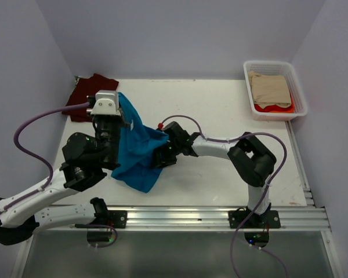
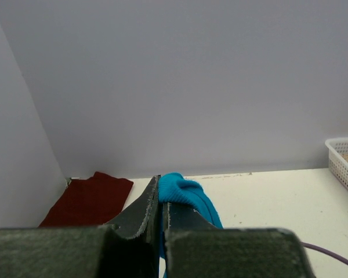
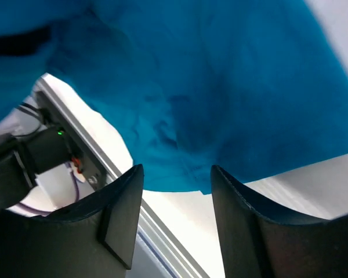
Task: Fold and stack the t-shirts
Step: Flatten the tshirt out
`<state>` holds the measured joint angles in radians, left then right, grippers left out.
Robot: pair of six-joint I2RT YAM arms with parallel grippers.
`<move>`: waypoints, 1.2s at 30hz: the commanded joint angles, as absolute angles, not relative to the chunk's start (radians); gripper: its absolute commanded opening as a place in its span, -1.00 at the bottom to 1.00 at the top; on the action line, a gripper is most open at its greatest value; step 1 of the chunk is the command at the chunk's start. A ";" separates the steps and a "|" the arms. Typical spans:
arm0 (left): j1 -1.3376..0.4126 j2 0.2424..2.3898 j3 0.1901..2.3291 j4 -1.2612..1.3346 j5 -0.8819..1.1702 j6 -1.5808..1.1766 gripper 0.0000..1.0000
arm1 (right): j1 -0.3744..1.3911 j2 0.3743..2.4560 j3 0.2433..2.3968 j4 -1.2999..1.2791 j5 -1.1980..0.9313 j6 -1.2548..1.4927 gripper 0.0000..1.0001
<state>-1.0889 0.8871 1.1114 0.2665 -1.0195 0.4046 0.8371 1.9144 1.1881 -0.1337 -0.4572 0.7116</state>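
The teal-blue t-shirt (image 1: 136, 150) hangs bunched from my left gripper (image 1: 120, 110), which is raised over the left of the table; its lower part drapes down onto the table. In the left wrist view the gripper (image 2: 160, 194) is shut on a fold of the teal cloth (image 2: 185, 194). My right gripper (image 1: 162, 157) sits at the shirt's right lower side. In the right wrist view that gripper (image 3: 177, 171) is open, the teal hem (image 3: 209, 87) just beyond the tips and nothing between them. The maroon t-shirt (image 1: 87, 95) lies flat at the back left corner (image 2: 90, 200).
A white basket (image 1: 267, 62) at the back right holds tan and red-orange cloth; its corner shows in the left wrist view (image 2: 343, 159). A metal rail (image 1: 191, 217) runs along the table's near edge. Walls close in the left, back and right sides.
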 commanded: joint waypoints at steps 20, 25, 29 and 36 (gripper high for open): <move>-1.095 0.736 1.104 0.178 -1.006 0.281 -1.00 | 0.913 1.991 1.312 -0.342 -0.126 0.601 -1.00; -1.095 0.709 1.086 0.167 -1.020 0.281 -1.00 | 0.913 1.898 1.348 -0.448 -0.054 0.555 -1.00; -1.095 0.674 1.059 0.112 -1.032 0.229 -1.00 | 0.911 1.766 1.410 -0.583 0.082 0.496 -1.00; -1.095 0.614 0.934 -0.075 -1.080 -0.024 -1.00 | 0.900 1.531 1.601 -0.849 0.395 0.379 -1.00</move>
<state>-1.0889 0.6277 0.9745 0.0380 -1.0492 0.1482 0.9108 1.6466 1.4948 -0.6895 0.1936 0.4603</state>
